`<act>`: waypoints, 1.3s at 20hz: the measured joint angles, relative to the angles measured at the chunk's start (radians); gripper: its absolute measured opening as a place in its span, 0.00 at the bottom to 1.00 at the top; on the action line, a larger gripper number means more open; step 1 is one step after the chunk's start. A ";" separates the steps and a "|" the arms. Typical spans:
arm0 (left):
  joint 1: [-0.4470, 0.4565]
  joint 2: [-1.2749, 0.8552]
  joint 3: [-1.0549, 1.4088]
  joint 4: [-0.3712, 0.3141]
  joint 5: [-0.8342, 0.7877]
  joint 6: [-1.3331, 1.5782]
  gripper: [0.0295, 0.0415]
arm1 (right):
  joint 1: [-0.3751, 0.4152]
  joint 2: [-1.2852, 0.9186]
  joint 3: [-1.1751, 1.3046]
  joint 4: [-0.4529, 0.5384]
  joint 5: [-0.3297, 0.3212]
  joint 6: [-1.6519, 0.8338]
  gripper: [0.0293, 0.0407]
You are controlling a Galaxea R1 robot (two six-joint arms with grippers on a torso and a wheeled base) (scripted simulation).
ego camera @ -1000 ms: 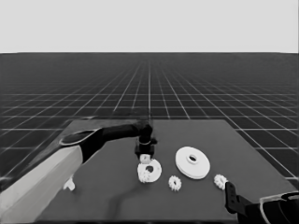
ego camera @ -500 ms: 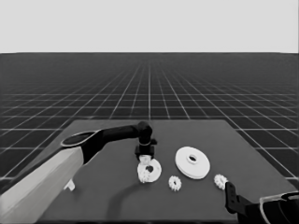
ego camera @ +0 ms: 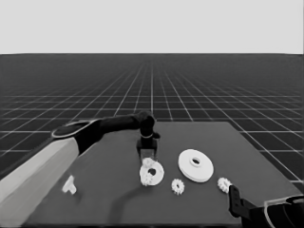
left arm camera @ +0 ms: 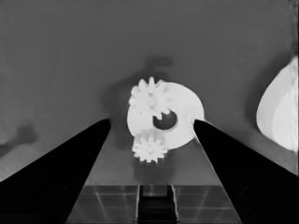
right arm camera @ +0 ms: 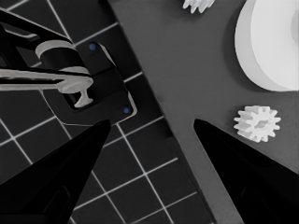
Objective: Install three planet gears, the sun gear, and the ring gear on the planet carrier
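Note:
My left gripper [ego camera: 147, 153] hangs open just behind and above the smaller round part [ego camera: 153, 174], the planet carrier. In the left wrist view the open left gripper [left arm camera: 152, 122] frames that part [left arm camera: 184, 114]. One gear [left arm camera: 150, 98] sits on its face beside the hole. A second gear [left arm camera: 149, 148] overlaps its rim. The larger round part [ego camera: 195, 165], the ring gear, lies to the right. Two loose gears lie near the front edge, one [ego camera: 177, 186] in the middle and one [ego camera: 224, 184] farther right. The right gripper [ego camera: 235, 202] waits open at the lower right corner.
A thin white piece [ego camera: 70, 185] lies at the front left, beside the left arm's pale part. The right wrist view shows the table's edge, a loose gear [right arm camera: 257, 122], the larger round part [right arm camera: 271, 42] and dark machinery [right arm camera: 88, 88] past the edge.
The left gripper has shifted only slightly over the smaller round part. The parts on the table and the right arm have stayed in place.

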 joint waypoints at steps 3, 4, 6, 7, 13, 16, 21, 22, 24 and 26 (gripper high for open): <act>-0.014 -0.001 0.004 -0.014 0.005 -0.002 0.75 | 0.000 0.000 0.000 0.000 0.000 0.000 0.81; -0.015 -0.001 0.004 -0.015 0.006 -0.002 0.75 | 0.000 0.000 0.000 0.000 0.000 0.000 0.81; -0.016 -0.001 0.004 -0.017 0.006 -0.002 0.75 | 0.000 0.000 0.000 0.000 0.000 0.000 0.81; -0.094 -0.266 0.466 0.051 -0.330 0.479 0.94 | 0.000 0.000 0.000 0.000 0.000 0.000 0.81; -0.326 -1.273 1.428 0.147 -0.807 1.489 0.75 | 0.000 0.000 0.000 0.000 0.000 0.000 0.81; -0.334 -1.306 1.461 0.150 -0.823 1.524 0.75 | 0.000 0.000 0.000 0.000 0.000 0.000 0.81; -0.337 -1.314 1.468 0.151 -0.827 1.532 0.75 | 0.326 0.823 -0.591 0.439 -0.408 1.185 0.82; -0.337 -1.314 1.469 0.151 -0.827 1.533 0.75 | 0.327 0.841 -0.633 0.454 -0.399 1.205 0.81; -0.337 -1.314 1.469 0.151 -0.827 1.533 0.75 | 0.328 0.858 -0.675 0.468 -0.389 1.220 0.81; -0.337 -1.314 1.469 0.151 -0.827 1.533 0.75 | 0.328 0.864 -0.690 0.473 -0.386 1.225 0.81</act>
